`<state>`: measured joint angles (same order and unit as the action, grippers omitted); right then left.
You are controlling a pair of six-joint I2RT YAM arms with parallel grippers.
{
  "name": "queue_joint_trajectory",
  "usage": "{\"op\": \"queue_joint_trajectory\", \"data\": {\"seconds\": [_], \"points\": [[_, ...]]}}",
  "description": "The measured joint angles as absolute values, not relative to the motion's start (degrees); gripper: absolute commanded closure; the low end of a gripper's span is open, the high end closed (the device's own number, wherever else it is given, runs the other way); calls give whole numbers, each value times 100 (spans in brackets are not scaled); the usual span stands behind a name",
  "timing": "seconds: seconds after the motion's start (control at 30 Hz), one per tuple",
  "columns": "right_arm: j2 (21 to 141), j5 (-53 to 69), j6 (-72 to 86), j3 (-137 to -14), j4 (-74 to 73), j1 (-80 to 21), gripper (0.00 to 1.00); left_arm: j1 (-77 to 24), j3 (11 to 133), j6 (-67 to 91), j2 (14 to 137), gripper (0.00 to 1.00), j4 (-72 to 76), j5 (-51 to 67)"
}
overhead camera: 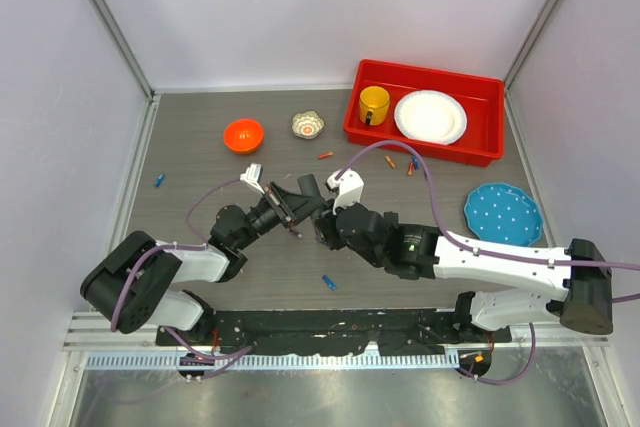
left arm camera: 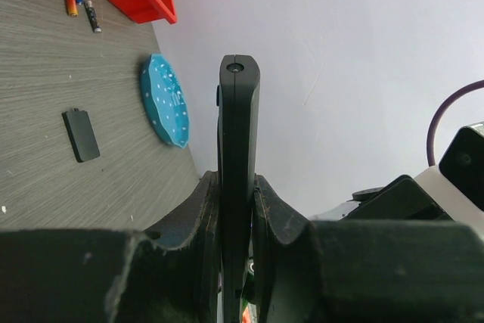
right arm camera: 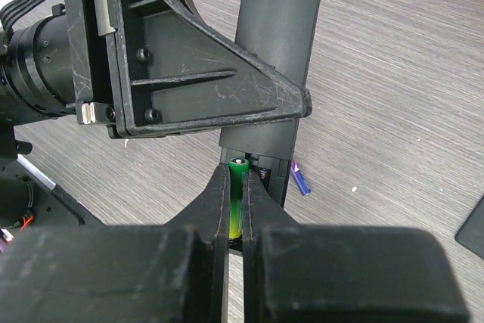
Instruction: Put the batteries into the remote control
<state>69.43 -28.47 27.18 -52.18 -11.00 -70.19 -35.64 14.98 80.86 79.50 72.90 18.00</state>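
remote control: held off the counter at mid-frame of the top view; in the right wrist view runs from top centre down to the middle, open battery slot at its lower end; edge-on and upright in the left wrist view.
green battery: standing on end at the open slot, lower centre of the right wrist view; contact with the slot not possible to tell.
left gripper: pressed onto the remote control from both flat sides, pinching it.
right gripper: closed tight around the green battery, fingers nearly together.
loose batteries: scattered on the counter; a blue one below the grippers, another at the far left, orange ones near the red bin, one blue-purple just beside the remote control in the right wrist view.
flat black piece: lying on the counter at mid-left of the left wrist view, near the teal plate.
teal plate: right side of the top view.
red bin: upper right, holding a yellow cup and a white plate.
orange bowl: upper left of centre.
patterned bowl: just right of the orange bowl, apart from it.
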Motion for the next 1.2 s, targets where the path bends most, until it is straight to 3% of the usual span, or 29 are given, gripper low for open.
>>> {"op": "queue_joint_trajectory", "data": {"seconds": [0.33, 0.63, 1.2], "points": [[7078, -2781, 2847, -5266, -1203, -7024, 98, -3581, 1498, 8051, 7948, 100, 7126, 1798], [7164, -2803, 2945, -5391, -1367, -7026, 81, -3597, 1494, 8031, 7933, 100, 7081, 1756], [7164, -2838, 3059, -5454, -1546, -7046, 68, -3699, 1494, 8036, 7933, 100, 7135, 1747]]}}
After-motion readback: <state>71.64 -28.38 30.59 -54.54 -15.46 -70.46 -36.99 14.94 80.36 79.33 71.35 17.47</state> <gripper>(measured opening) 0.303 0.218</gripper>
